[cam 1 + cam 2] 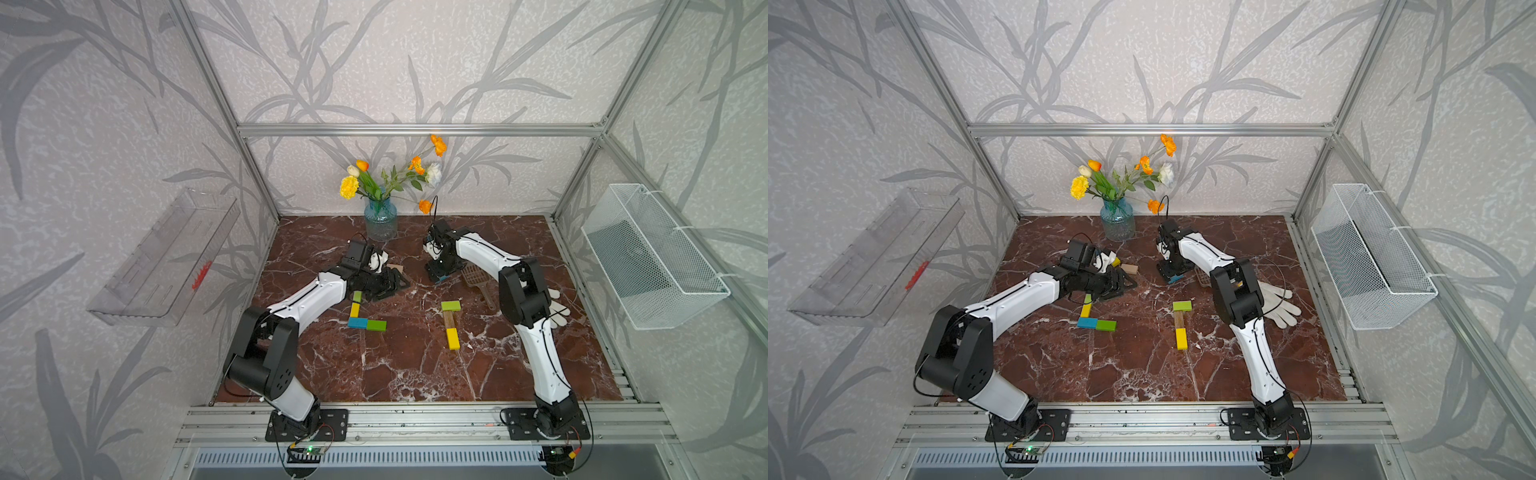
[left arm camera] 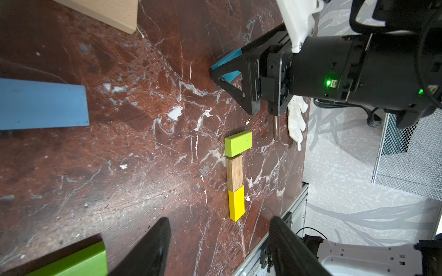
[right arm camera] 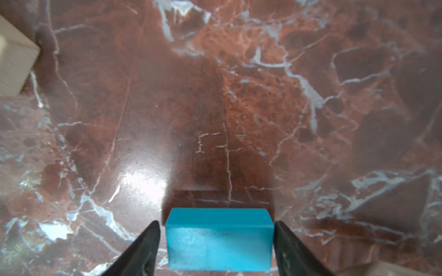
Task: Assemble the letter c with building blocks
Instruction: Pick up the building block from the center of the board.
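Teal block [image 3: 219,241] bracketed by right hand [image 3: 217,223].

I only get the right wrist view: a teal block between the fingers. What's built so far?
Observer: In the middle, a lime block lies crosswise at the far end of a wood block and a yellow block set end to end.
Operator: Any other blocks laid?
Observer: A blue block and a green block lie end to end, further to the robot's left.
Operator: And the left gripper?
Observer: The left gripper is open, nothing between its fingers.
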